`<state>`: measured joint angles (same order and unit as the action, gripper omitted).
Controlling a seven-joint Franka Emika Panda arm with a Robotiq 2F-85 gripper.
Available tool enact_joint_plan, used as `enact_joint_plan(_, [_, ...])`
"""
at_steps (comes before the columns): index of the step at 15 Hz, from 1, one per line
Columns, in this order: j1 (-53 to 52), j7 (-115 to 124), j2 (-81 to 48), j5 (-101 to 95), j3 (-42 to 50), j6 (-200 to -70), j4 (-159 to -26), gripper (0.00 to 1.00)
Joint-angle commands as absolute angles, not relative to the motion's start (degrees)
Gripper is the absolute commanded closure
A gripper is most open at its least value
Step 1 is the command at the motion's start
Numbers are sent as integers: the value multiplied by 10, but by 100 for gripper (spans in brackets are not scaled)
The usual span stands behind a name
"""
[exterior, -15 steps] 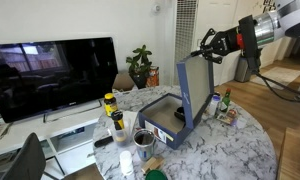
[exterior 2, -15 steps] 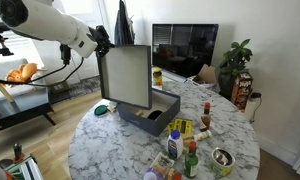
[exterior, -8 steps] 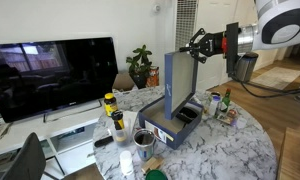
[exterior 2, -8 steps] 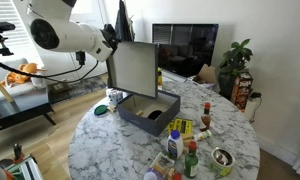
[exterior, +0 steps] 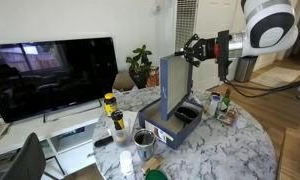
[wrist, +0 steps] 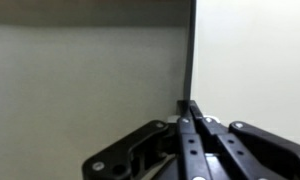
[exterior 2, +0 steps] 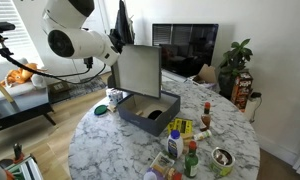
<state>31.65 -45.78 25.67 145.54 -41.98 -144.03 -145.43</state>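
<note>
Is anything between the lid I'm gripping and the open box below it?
Nothing visible does. The gripper is shut on the upper edge of the lid. A dark item in the box lies low, below its rim.

**Occluded / cropped / unresolved**

The arm is cropped by the upper right frame edge in an exterior view. The fingertips of the gripper can be seen in the wrist view where the top edge of the lid is met. In the wrist view the lid is blurred and is cut off by the top and left edges. Inside the box, only a dark shape can be made out. The labels on the bottles, at lower right, cannot be read.
</note>
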Motion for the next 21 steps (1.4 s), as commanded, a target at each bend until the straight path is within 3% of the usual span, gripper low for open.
enact_joint_plan(1, [317, -458, 257, 1455, -420, -1440, -1454, 97])
enact_joint_plan(11, [376, -513, 137, 1442, -438, -1390, -1390, 99])
enact_joint_plan(12, [302, -559, 96, 1442, -363, -1408, -1376, 99])
enact_joint_plan(21, [109, -650, -27, 1437, -103, -1328, -1303, 99])
